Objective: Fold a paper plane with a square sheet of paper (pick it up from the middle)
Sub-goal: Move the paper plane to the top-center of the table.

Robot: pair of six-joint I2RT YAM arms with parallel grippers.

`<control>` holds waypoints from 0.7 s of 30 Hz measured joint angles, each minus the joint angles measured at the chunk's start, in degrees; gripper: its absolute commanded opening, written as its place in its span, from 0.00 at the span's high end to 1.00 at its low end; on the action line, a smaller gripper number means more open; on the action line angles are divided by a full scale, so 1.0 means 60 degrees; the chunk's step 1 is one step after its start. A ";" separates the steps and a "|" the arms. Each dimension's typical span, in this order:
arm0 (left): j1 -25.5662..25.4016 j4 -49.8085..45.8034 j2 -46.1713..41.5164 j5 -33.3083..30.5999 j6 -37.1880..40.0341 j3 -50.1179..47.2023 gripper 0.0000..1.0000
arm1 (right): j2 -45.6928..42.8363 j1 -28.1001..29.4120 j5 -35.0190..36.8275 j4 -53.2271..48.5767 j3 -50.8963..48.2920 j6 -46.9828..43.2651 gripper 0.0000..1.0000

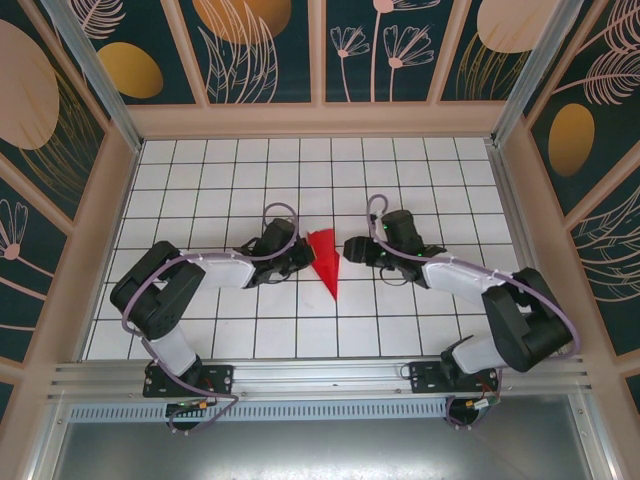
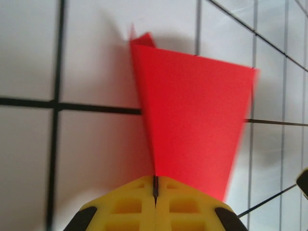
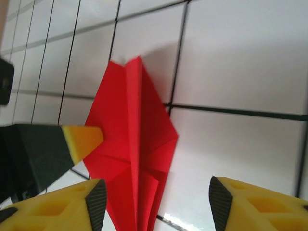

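Observation:
The square sheet of paper stands as a red, creased, pointed paper plane in the middle of the white grid table, tip toward the near edge. My left gripper is shut on its left edge; in the left wrist view the yellow jaws meet on the paper plane, which fans out ahead. My right gripper stands open just right of it. In the right wrist view the paper plane sits between the right gripper's fingers, close to the left finger. The left gripper's yellow tip touches the paper's left side.
The white tiled table is boxed in by wooden-framed patterned walls at the back and both sides. A metal rail runs along the near edge by the arm bases.

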 measured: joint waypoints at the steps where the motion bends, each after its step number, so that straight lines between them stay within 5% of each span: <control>1: 0.0036 0.0015 -0.0069 -0.0015 -0.0036 -0.0120 1.00 | 0.0193 0.0237 0.0022 -0.0007 0.0124 -0.0033 0.47; 8: 0.0168 0.0266 -0.0452 -0.0120 -0.0189 -0.0532 1.00 | 0.1362 0.1239 0.0058 -0.0033 0.1096 -0.0251 0.51; 21: 0.0168 0.0393 -0.0455 -0.0113 -0.0211 -0.0630 1.00 | 0.1891 0.1650 0.0237 -0.0280 0.1515 -0.0430 0.56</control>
